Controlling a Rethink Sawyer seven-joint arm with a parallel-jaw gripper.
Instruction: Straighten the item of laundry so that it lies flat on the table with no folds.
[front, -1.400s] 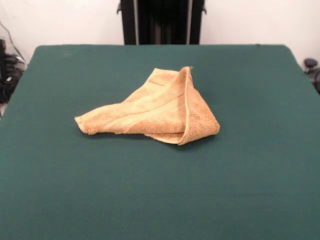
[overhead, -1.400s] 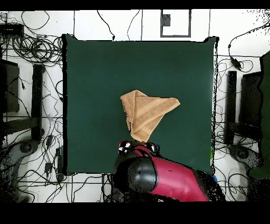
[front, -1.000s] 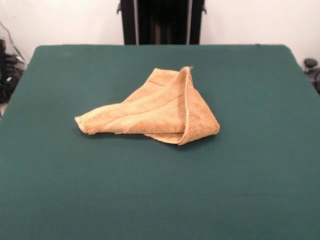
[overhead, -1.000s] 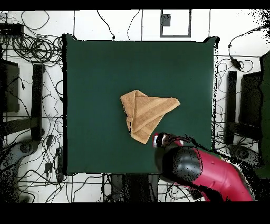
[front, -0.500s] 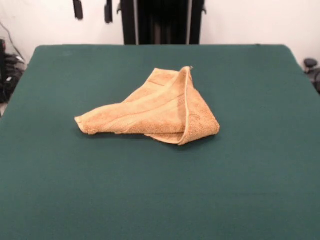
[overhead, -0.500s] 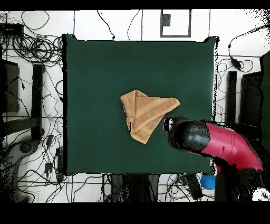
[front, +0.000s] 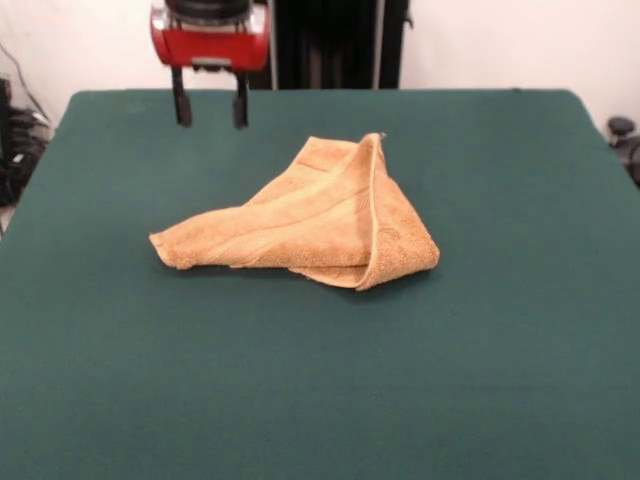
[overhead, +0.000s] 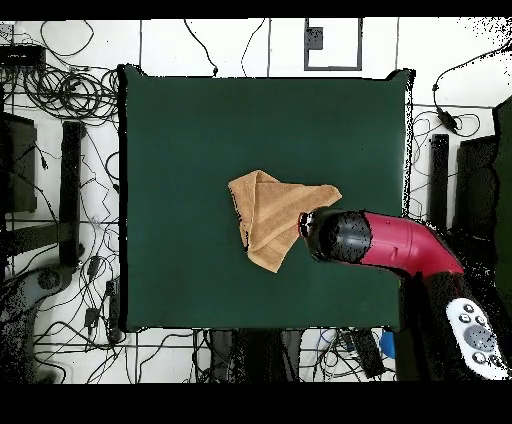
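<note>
The orange-tan towel (front: 315, 215) lies folded into a rough triangle near the middle of the dark green table (front: 320, 390), with one flap doubled over along its right side. It also shows in the overhead view (overhead: 272, 215) on the table (overhead: 190, 140). My gripper (front: 211, 122) hangs open and empty above the table, behind and to the left of the towel in the front view, its two black fingers (front: 182, 105) pointing down. In the overhead view the red arm (overhead: 400, 250) reaches in from the right, its head (overhead: 335, 236) beside the towel's right corner.
The pedestal (front: 325, 45) stands behind the table's far edge. Cables and dark equipment (overhead: 60, 180) surround the table on the floor in the overhead view.
The arm has swung across from the table's edge toward the towel, and the gripper has come down into the front view. The towel has not moved.
</note>
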